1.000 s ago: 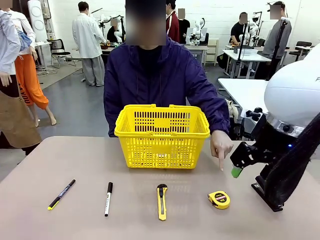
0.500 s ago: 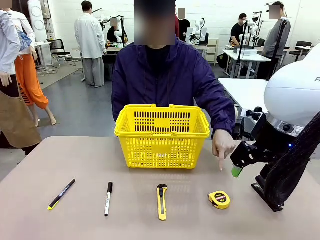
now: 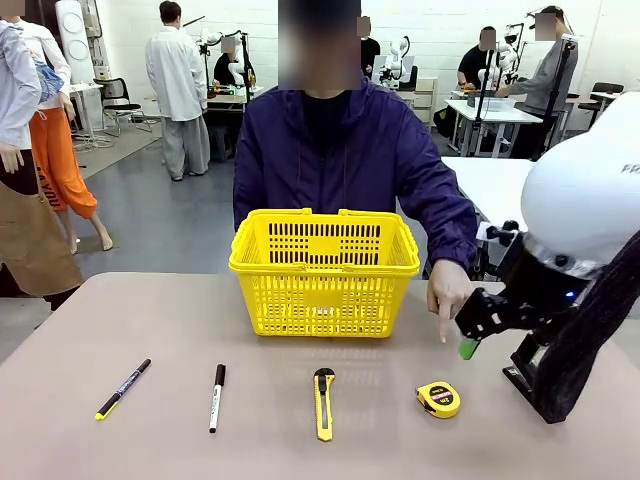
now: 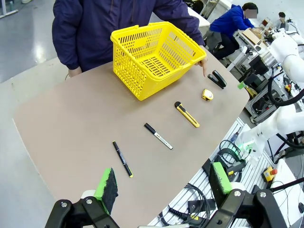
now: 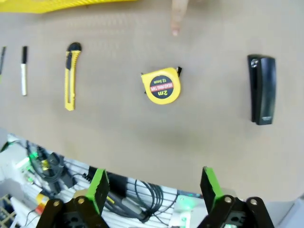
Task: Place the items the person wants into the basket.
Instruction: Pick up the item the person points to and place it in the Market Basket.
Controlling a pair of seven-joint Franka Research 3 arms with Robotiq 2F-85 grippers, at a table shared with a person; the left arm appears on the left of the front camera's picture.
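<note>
front view: your right gripper hangs over the right side of the table. the person's hand is just beside it, index finger pointing down at the tabletop. the tape measure lies below the gripper, a little nearer the robot's edge. the yellow basket stands well off to the gripper's left, toward the person. the utility knife, the marker and the pen lie in a row farther left of the tape measure.

left wrist view: your left gripper is held high, jaws spread wide with nothing between them. the pen lies nearest ahead of it, and the row runs away from it to the stapler at the far end. the inside of the basket looks empty from here, so judge the task as not started: nothing is in yet, and all three wanted items are left on the table.

right wrist view: the right gripper is wide open and holds nothing. the tape measure sits straight ahead between the line of its fingers, apart from them. the stapler is off to one side and the knife to the other. the pointing finger seems aimed at the tape measure, so that is probably your first pick. mind that hand: it is close to the gripper's path down, and the knife and marker are not wanted.
</note>
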